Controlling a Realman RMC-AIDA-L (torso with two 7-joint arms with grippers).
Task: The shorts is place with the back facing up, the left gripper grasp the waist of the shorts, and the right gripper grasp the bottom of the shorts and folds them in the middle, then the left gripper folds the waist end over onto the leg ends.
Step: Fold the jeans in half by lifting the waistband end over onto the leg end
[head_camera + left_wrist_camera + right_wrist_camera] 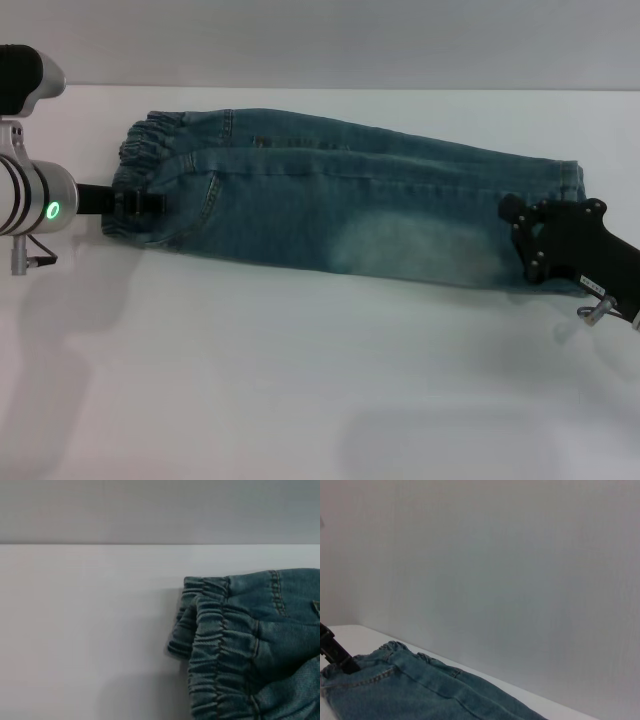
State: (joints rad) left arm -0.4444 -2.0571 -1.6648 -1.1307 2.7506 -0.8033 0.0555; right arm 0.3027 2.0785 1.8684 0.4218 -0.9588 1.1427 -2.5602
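Note:
The blue denim shorts (pixel 330 215) lie folded lengthwise in a long band across the white table (pixel 300 380). Their gathered waist (pixel 150 150) is at the left and the leg ends (pixel 570 180) at the right. My left gripper (pixel 140 205) reaches in from the left, shut on the near part of the waist. The left wrist view shows the doubled, puckered waist (pixel 220 645) close up. My right gripper (pixel 515 225) sits over the near corner of the leg ends, its black body hiding the hem there. In the right wrist view, the left gripper (pixel 340 657) meets the shorts (pixel 420 690) at the waist.
A grey-white wall (pixel 350 40) runs right behind the table's far edge. Bare white tabletop lies in front of the shorts.

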